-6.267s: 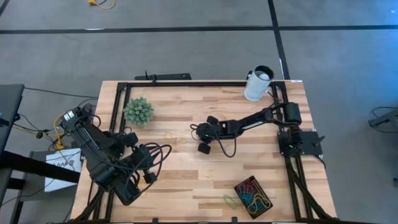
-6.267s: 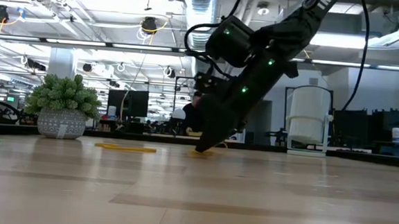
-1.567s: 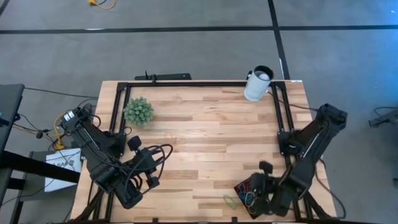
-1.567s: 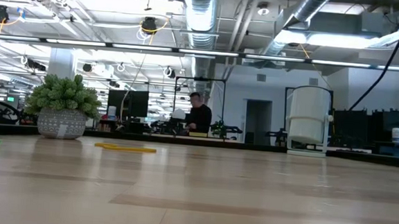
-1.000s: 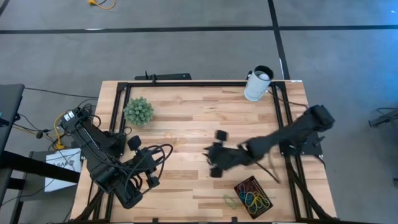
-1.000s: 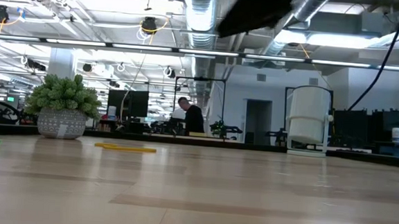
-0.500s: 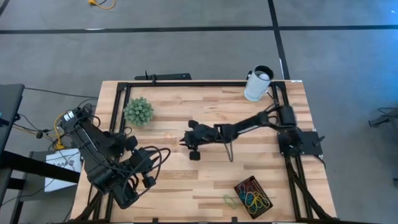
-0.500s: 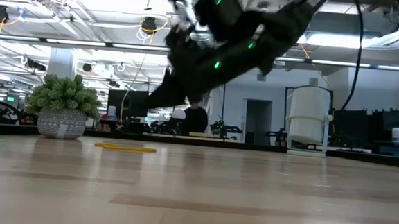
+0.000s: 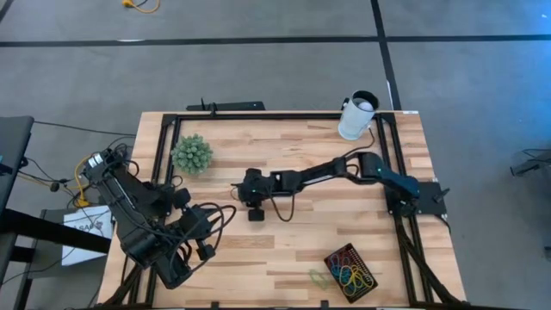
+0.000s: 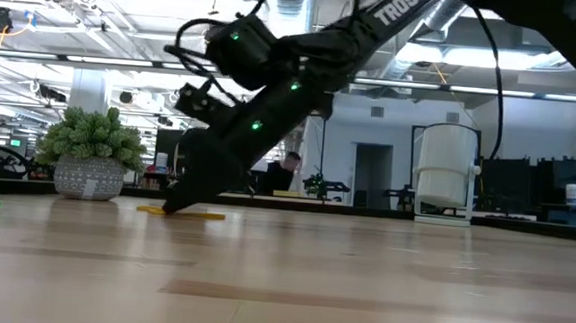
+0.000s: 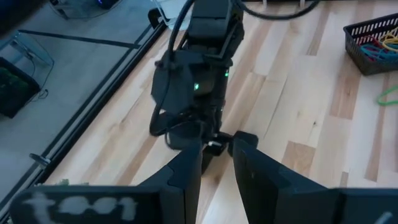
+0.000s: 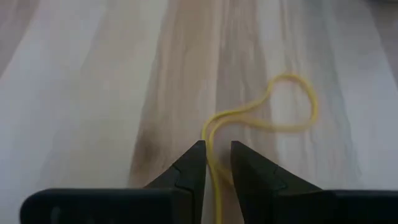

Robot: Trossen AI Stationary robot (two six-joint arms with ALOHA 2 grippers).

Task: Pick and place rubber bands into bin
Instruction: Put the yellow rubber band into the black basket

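- The right gripper [image 12: 216, 163] was lowered to the wooden table [image 9: 293, 241] near its middle, its two dark fingers [image 12: 189, 163] set a narrow gap apart with a strand of a yellow rubber band [image 12: 273, 115] running between them; whether they pinched it could not be told.
- That thin, floppy band lay looped flat on the pale, grained planks.
- The bin [image 9: 350, 272], a small black gridded tray, sat at the table's near right corner, holding a tangle of coloured rubber bands [image 9: 348, 274]; a green band [image 9: 319, 278] lay just beside it.
- The left gripper [image 11: 216, 163] waited at the table's left edge, fingers slightly parted and empty.
- A spiky green potted plant [image 9: 191, 154] and a white cylindrical cup [image 9: 356, 116] stood along the far side.
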